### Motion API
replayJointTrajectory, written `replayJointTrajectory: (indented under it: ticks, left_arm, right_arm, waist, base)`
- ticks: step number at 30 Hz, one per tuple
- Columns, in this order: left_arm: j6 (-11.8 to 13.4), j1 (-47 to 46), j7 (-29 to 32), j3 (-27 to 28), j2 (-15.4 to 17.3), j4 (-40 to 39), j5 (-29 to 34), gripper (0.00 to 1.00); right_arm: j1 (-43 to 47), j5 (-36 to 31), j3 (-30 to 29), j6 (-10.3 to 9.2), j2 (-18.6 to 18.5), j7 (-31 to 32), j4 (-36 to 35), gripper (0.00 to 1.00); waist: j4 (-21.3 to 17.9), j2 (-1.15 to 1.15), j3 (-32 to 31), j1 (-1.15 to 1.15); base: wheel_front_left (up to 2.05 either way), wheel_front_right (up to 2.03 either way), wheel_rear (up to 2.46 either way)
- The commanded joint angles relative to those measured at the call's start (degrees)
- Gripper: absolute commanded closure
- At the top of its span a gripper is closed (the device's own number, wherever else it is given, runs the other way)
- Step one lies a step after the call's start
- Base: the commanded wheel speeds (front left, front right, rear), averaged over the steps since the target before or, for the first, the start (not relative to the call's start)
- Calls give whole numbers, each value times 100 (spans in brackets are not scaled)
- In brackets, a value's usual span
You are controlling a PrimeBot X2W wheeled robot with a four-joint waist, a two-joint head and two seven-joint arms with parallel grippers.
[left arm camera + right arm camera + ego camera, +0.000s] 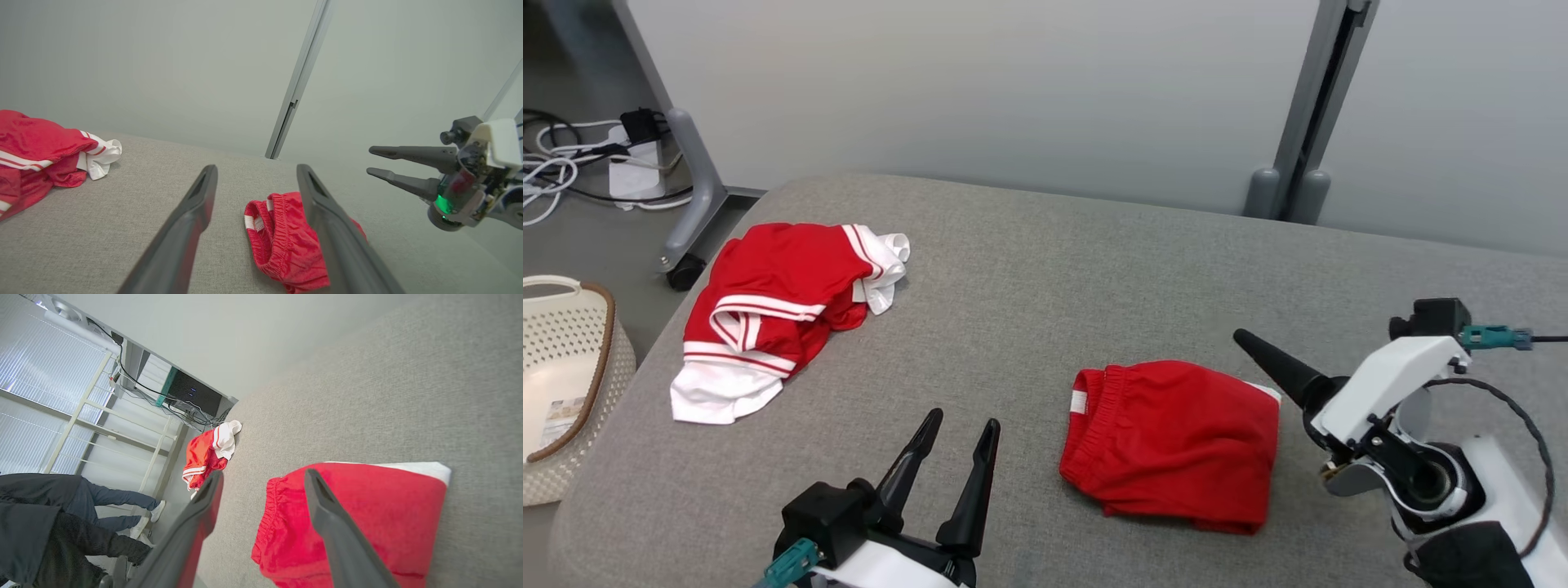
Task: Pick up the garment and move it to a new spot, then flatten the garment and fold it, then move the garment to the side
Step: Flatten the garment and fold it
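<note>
The garment, red shorts with an elastic waistband, lies folded into a compact rectangle on the grey padded table, right of centre. A white strip shows at its far right corner. My right gripper hovers open just right of it, its fingers pointing left over the garment's right edge, and holds nothing. In the left wrist view the right gripper shows both fingers apart above the cloth. My left gripper stands open near the table's front edge, left of the garment, and is empty.
A crumpled red and white garment lies at the table's left end. A cream basket stands on the floor beyond the left edge, near cables and a wheeled frame leg. A person stands past that end.
</note>
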Motion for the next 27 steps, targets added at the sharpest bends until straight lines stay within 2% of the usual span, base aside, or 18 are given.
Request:
replayJointTrajectory:
  ticks: [1, 6, 12, 15, 24, 27]
  left_arm:
    - [48, 60, -14, 45, 45, -46, 0, 0]
    - [105, 136, -25, 155, 113, -118, -19, 0]
    - [174, 126, -36, 411, 206, -215, -4, 0]
    - [207, 139, -45, 567, 237, -243, 18, 0]
    - [334, 285, -51, 1059, 223, -235, 442, 0]
    - [405, 358, -52, 1257, 200, -278, 681, 0]
  right_arm:
    - [249, -124, -54, 15, -147, -161, -373, 0]
    - [666, -389, -147, 15, -352, -527, -1221, 0]
    - [1265, -1170, -350, 15, -653, -1227, -2355, 0]
    - [1608, -1564, -477, 15, -680, -1545, -2736, 0]
    - [2576, -2466, -714, 15, -482, -2488, -3197, 0]
    - [2762, -2725, -727, 15, -576, -2873, -3134, 0]
  waist:
    - [-151, 0, -89, 0]
    - [-382, 0, -122, 0]
    - [-756, 0, -126, 0]
    - [-923, 0, -137, 0]
    - [-1296, 0, -210, 0]
    - [-1367, 0, -216, 0]
  base:
    - [0, 0, 0]
    - [0, 0, 0]
    - [0, 0, 0]
    - [0, 0, 0]
    - [0, 0, 0]
    - [0, 0, 0]
